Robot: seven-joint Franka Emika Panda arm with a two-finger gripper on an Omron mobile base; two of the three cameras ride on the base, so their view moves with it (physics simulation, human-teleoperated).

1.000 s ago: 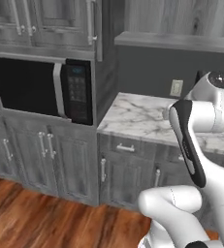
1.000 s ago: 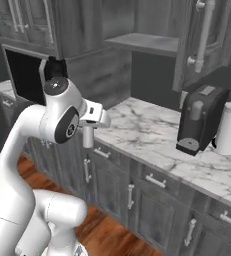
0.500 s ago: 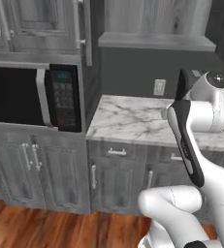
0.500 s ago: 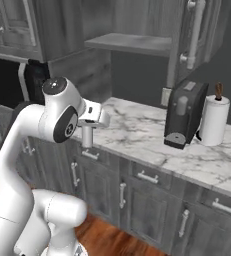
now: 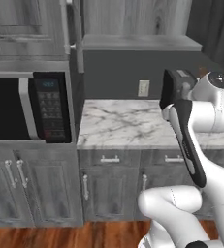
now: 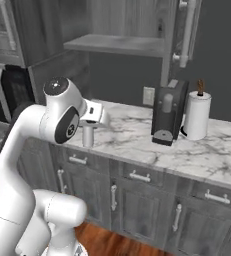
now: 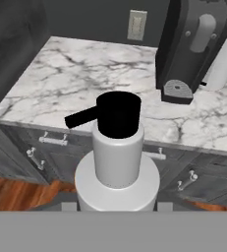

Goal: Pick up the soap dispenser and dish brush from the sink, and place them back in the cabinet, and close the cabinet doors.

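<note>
The soap dispenser [image 7: 117,152], a white bottle with a dark pump top, looms close in the hand view. In the right base view it [image 6: 88,136] hangs from my gripper [image 6: 89,126], which is shut on it, in front of the counter edge. The cabinet stands open above the counter, its grey shelf [image 5: 138,43] [image 6: 118,44] bare. One cabinet door [image 6: 183,30] with a white bar handle stands swung out at the right of the shelf. The sink and the dish brush are out of view.
A marble counter [image 5: 123,123] runs below the cabinet. On it stand a black coffee machine [image 6: 168,112] [image 7: 196,47] and a paper towel roll [image 6: 197,116]. A black microwave [image 5: 28,106] sits at the left. Drawer fronts and wood floor lie below.
The whole picture has shifted: the base has moved, so the microwave slid left and the open cabinet shelf came to the middle. The bottle stays in my grip.
</note>
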